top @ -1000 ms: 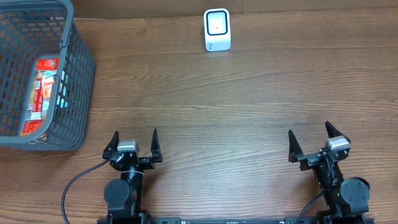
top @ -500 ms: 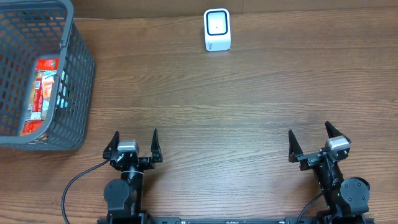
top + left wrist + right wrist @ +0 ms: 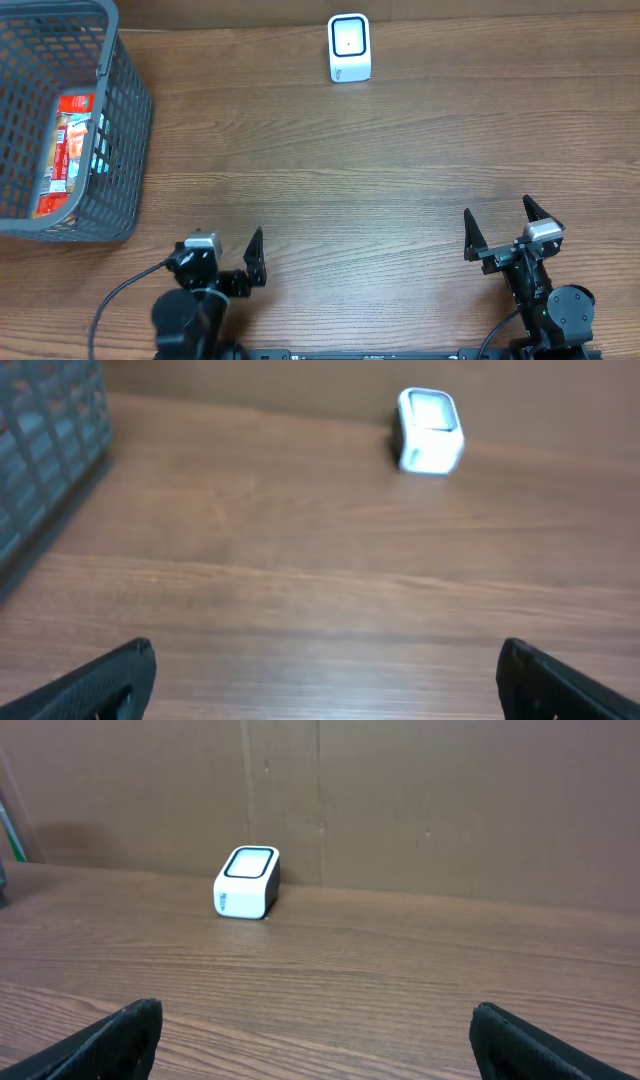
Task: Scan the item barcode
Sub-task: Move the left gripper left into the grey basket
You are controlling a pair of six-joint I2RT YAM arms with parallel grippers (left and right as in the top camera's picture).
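White scanner (image 3: 246, 882) on wooden table (image 3: 400, 980)

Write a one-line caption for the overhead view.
Left gripper and right gripper open, empty; white barcode scanner across the table; grey basket holds red snack packets.

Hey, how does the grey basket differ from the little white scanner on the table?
The basket is dark grey open mesh; the scanner is a solid white box with a dark-framed window. The basket is far larger than the scanner. The basket sits at the far left and holds a red packet; the scanner stands at the far edge near the middle, holding nothing. Both rest on the wooden table.
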